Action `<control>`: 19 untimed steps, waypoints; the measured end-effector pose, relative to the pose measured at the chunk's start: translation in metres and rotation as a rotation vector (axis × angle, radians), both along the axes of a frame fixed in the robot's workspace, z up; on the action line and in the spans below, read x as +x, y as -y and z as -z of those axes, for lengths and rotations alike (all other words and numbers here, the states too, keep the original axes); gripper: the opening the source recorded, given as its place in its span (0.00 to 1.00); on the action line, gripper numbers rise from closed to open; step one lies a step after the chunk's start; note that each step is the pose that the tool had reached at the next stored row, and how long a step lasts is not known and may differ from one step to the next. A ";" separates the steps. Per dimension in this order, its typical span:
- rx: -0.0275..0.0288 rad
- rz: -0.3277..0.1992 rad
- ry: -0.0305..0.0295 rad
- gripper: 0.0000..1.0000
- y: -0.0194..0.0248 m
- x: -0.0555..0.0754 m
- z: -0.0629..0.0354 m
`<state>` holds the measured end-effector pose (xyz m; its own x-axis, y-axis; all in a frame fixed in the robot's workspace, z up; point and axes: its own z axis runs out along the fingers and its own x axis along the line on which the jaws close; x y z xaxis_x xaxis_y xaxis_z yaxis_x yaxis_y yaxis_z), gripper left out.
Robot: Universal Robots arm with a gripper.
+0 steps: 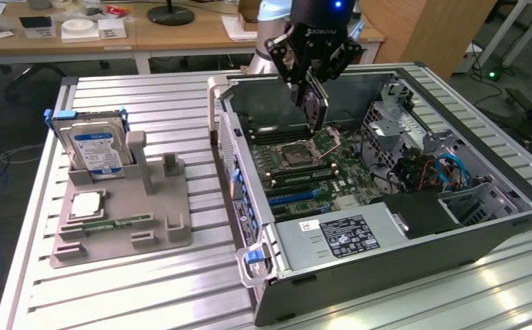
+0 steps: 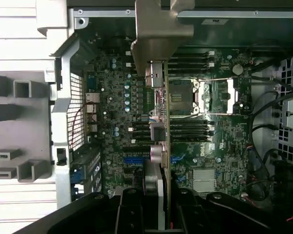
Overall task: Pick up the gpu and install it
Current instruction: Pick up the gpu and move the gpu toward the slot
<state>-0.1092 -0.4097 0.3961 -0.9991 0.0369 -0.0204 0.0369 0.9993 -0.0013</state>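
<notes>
One gripper (image 1: 310, 82) is seen closed on the gpu (image 1: 317, 110), which is held on edge and hangs directly beneath it. The card is carried over the motherboard (image 1: 326, 168) inside the open case (image 1: 376, 240), above the cpu socket (image 1: 326, 142) and toward the case's far wall. In the wrist view, its silver bracket (image 2: 161, 29) is the end farthest from the gripper. A drive (image 1: 96, 148) is stood in a grey holder (image 1: 124, 234) near the worktop's (image 1: 156, 289) edge on the exterior view's left.

ROBOTIQ on claw (image 1: 310, 93); hard drive label (image 1: 98, 152), power supply label (image 1: 344, 236) unreadable.
</notes>
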 end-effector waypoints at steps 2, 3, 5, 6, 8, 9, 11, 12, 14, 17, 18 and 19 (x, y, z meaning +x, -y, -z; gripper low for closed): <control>0.0000 0.000 0.0000 0.28 0.0000 0.005 0.0001; 0.0001 0.000 0.0000 0.28 0.0000 0.008 0.0001; 0.0000 0.000 0.0000 0.28 0.0000 0.013 0.0002; -0.0001 -0.001 0.0000 0.28 0.0000 0.016 0.0001; 0.0000 -0.009 -0.0001 0.28 0.0000 0.022 0.0002; 0.0001 -0.013 -0.0003 0.28 0.0000 0.025 0.0002; 0.0003 -0.013 -0.0024 0.28 0.0000 0.030 0.0002; 0.0004 -0.014 -0.0045 0.28 0.0000 0.034 0.0003; 0.0004 -0.013 -0.0150 0.28 0.0000 0.041 0.0003; 0.0006 -0.013 -0.0351 0.28 0.0000 0.051 0.0003; 0.0005 -0.013 -0.0364 0.28 0.0000 0.053 0.0002; 0.0005 -0.014 -0.0363 0.28 0.0001 0.053 0.0002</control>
<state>-0.0558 -0.4098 0.3959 -0.9996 0.0234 0.0159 0.0234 0.9997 -0.0019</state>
